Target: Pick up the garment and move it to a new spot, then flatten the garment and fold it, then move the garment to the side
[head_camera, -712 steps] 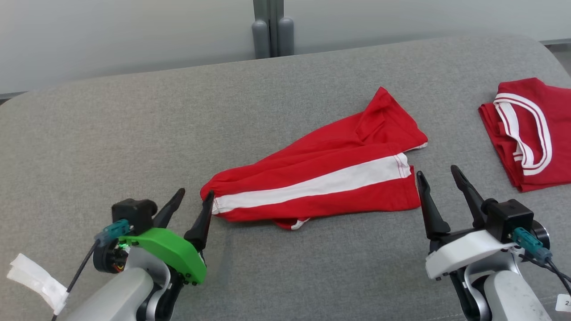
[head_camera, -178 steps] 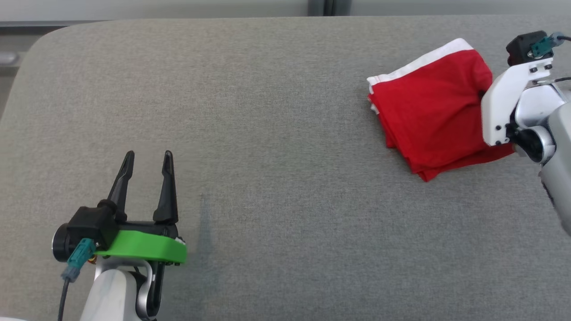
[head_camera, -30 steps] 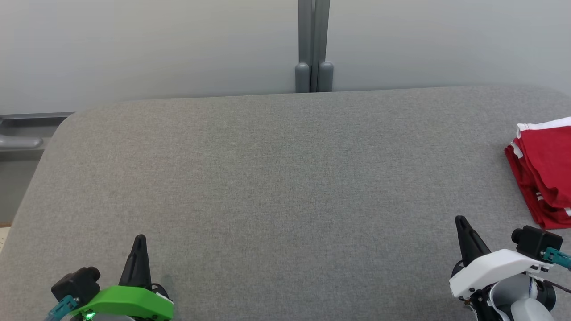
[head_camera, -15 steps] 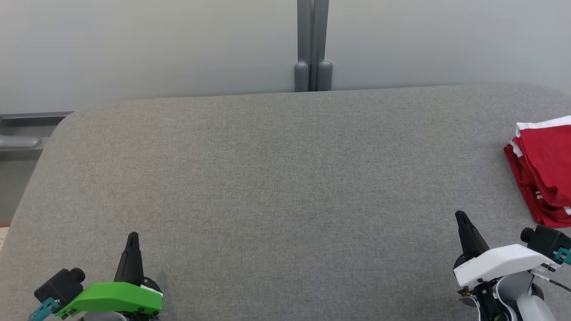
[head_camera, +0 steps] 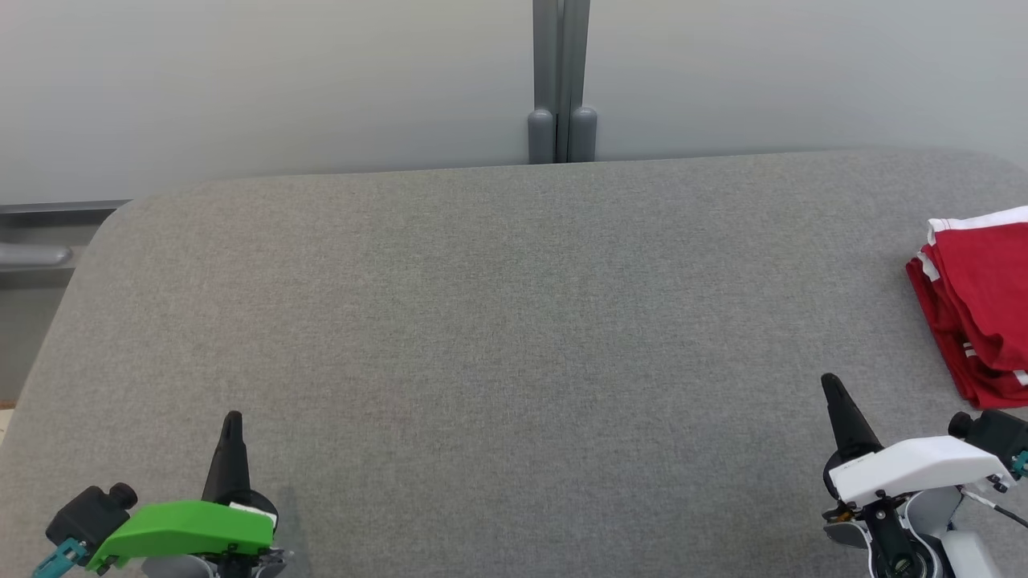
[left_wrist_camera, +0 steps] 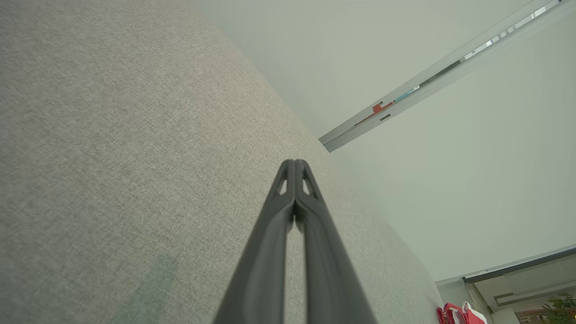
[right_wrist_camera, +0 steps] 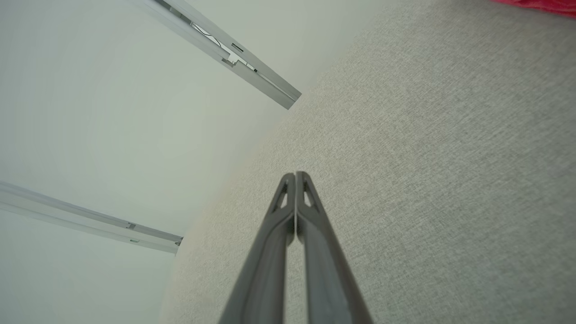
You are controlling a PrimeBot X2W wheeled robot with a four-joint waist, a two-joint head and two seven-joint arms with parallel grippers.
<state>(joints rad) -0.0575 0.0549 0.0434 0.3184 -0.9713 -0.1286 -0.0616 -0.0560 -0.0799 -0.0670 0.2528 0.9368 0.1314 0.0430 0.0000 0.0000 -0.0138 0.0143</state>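
Note:
The garment [head_camera: 980, 297], red with white trim, lies folded in a stack at the right edge of the grey padded table [head_camera: 498, 305]; a sliver of it shows in the left wrist view [left_wrist_camera: 461, 314] and at the top of the right wrist view [right_wrist_camera: 535, 3]. My left gripper [head_camera: 232, 421] sits at the lower left, shut, tips pressed together [left_wrist_camera: 294, 163], holding nothing. My right gripper [head_camera: 830, 384] sits at the lower right, also shut and empty [right_wrist_camera: 295, 174], a short way in front of and left of the garment.
A pale wall runs behind the table, with a grey vertical post [head_camera: 561, 80] at its middle. The table's rounded left corner [head_camera: 112, 225] drops off toward a grey rail [head_camera: 36, 255].
Both grippers have slid slightly outward toward the sides. The folded garment has stayed in place at the right edge.

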